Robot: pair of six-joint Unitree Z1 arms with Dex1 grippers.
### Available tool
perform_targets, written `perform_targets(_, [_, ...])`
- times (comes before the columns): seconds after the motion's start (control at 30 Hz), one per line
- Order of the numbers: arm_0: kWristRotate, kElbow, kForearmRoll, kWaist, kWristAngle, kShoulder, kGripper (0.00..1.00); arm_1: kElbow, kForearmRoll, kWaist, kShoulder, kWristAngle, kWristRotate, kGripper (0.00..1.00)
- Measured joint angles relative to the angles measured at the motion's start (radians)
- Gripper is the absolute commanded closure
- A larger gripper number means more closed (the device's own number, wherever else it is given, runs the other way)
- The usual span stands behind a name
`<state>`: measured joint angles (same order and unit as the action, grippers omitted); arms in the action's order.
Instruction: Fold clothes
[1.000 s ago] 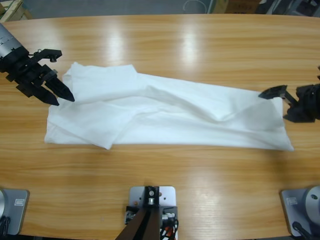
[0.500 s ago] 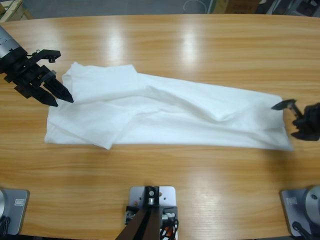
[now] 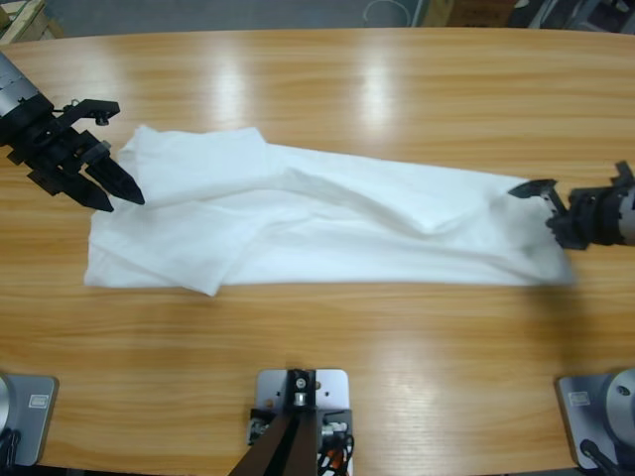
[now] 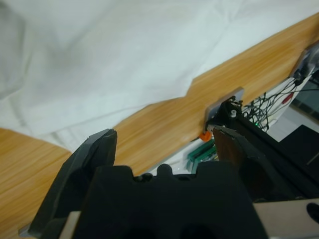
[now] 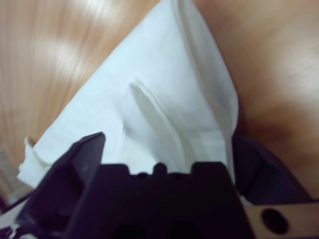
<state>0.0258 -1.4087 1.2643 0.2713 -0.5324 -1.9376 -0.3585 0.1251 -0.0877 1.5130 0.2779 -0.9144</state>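
Observation:
The clothes, a white T-shirt (image 3: 327, 228), lie crumpled in a long band across the middle of the wooden table (image 3: 397, 89). My left gripper (image 3: 119, 198) is at the shirt's upper left edge with its jaws open and pointing at the cloth. In the left wrist view the shirt (image 4: 124, 59) fills the top, and bare table and some equipment beyond its edge show between the left gripper's (image 4: 164, 144) jaws. My right gripper (image 3: 541, 213) is at the shirt's right end. In the right wrist view the shirt's end (image 5: 164, 99) lies between the right gripper's (image 5: 169, 149) open jaws.
Bare wood runs all around the shirt, widest at the front of the table. The table's far edge (image 3: 298, 32) is at the top, with the floor and some boxes beyond it.
My right gripper drew back to the right, then came back in over the shirt's right end. The cloth's lower right corner shifted a little. The left gripper has hardly moved.

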Motion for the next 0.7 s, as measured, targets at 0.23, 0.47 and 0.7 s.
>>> perform_targets(0.23, [0.000, 0.000, 0.000, 0.000, 0.002, 0.000, 0.243, 0.007, 0.040, 0.000, 0.055, 0.050, 0.008, 1.000])
perform_targets(0.47, [0.000, 0.000, 0.000, 0.000, 0.002, 0.000, 0.243, 0.018, 0.040, 0.000, 0.067, 0.050, 0.053, 1.000])
perform_targets(0.7, [0.000, 0.000, 0.000, 0.000, 0.002, 0.000, 0.243, -0.055, -0.148, 0.000, 0.036, 0.033, 0.138, 1.000])
